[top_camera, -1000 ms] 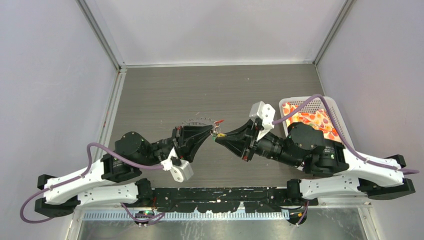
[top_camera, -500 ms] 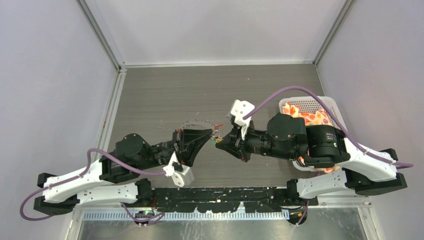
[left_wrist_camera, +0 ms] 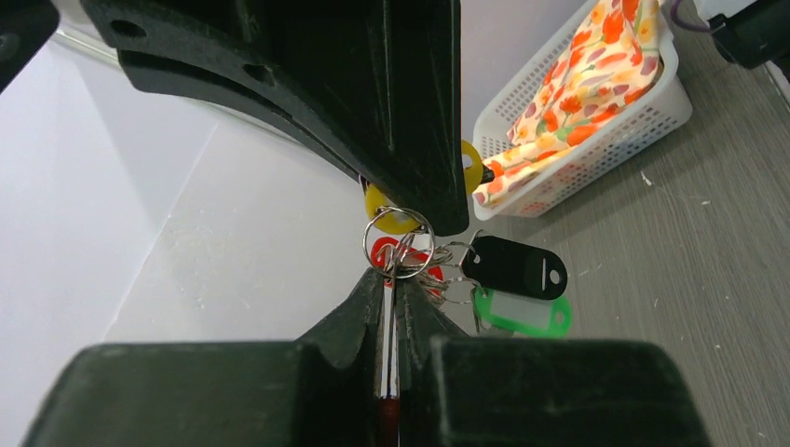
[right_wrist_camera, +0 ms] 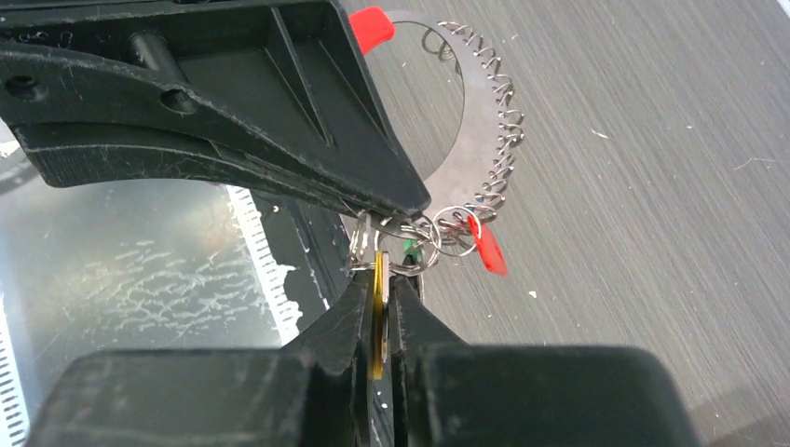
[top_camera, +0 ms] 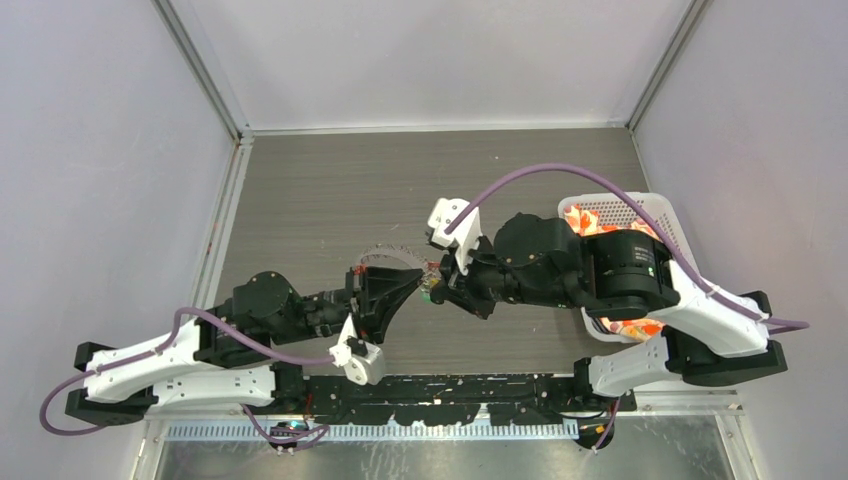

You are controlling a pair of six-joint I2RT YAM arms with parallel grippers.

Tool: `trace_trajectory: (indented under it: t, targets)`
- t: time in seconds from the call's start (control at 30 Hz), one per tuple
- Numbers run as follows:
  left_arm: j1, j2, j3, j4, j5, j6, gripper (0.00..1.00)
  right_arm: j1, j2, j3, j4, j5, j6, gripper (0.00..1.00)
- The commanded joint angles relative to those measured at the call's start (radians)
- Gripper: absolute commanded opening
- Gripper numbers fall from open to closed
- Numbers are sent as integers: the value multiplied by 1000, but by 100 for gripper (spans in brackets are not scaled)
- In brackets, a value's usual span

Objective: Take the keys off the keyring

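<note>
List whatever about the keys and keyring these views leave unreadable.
- Top external: the keys are too small to count, bunched between the left gripper and right gripper.
- Left wrist: the yellow key is mostly behind the right gripper; the keyring the left gripper pinches shows edge-on only.
- Right wrist: the keyring is partly hidden behind the left gripper.
</note>
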Motion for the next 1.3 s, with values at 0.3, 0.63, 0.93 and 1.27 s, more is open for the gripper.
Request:
trace_trajectory:
  t: [0.3,0.63,0.93,1.27]
  targets:
    - [-56,-14,18,-24,-35,74,0,-47,73,146,-135,-51,-21,1]
    - [-91,-11,11,-29,-73,84,0,-70,85,165,-122,-40,-27,1]
    - [-91,-66,-45,77,-108,-10,0,-71,41,130,-84,-32,-10,1]
    - [-92,-77,-130,310,-249,-159,0,-71,9,103,-58,-60,-1,1]
